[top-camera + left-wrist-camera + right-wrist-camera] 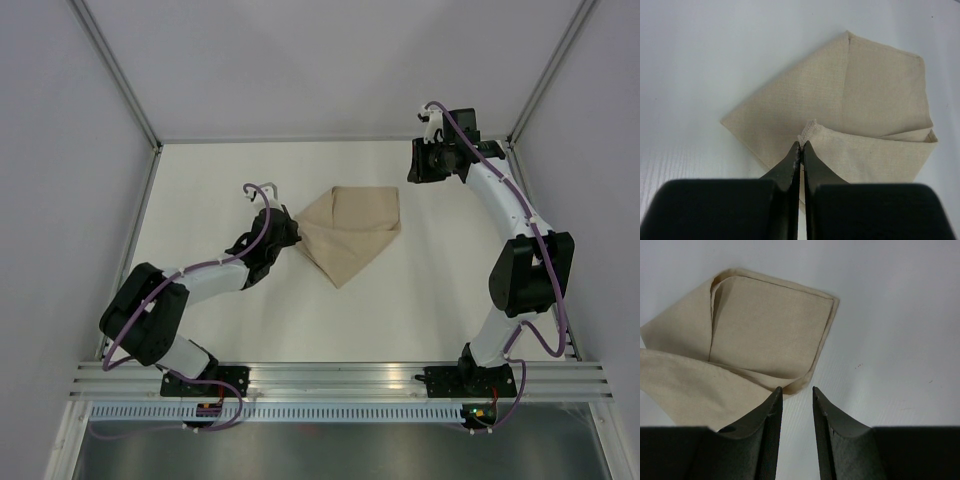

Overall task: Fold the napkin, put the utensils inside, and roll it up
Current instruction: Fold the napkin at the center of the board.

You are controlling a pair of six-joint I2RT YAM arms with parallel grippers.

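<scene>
Tan napkin (350, 232) lies partly folded on white table (200, 200) | left gripper (801, 145) clenched on its left corner hem | right gripper (796, 390) parted, grasping nothing, far-right of cloth

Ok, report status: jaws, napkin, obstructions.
Left gripper: jaws shut on napkin corner. Right gripper: jaws open, empty. Napkin partly folded. No utensils or obstacles in view.

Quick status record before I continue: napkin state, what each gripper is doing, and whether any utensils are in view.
cloth: napkin partly folded, layers overlapping, on the table
left: left gripper shut, pinching a hemmed napkin corner
right: right gripper open, empty, tips near the napkin's edge
utensils: none visible in any view
</scene>
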